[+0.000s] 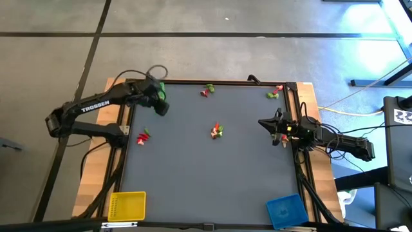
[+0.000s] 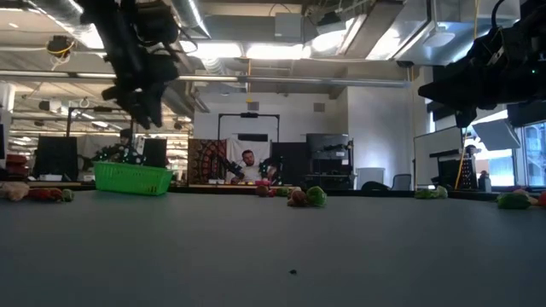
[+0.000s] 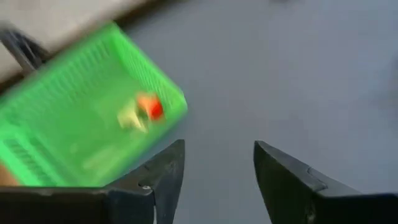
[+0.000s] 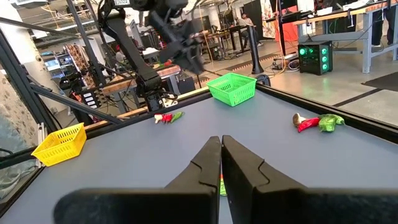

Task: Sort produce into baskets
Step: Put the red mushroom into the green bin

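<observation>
Left gripper [image 3: 217, 180] fingers spread, empty, above green basket [image 3: 74, 124], right gripper [image 4: 221, 163] fingers pressed together, empty

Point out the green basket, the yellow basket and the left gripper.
green basket [image 4: 232, 87]: right wrist view, front wall.
yellow basket [image 1: 127, 205]: high view, its mesh floor.
left gripper [image 3: 217, 171]: left wrist view, gap between its open fingers.

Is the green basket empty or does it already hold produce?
Not empty. In the left wrist view the green basket holds a small red-orange piece beside a pale one; the open left gripper hovers next to it.
</observation>
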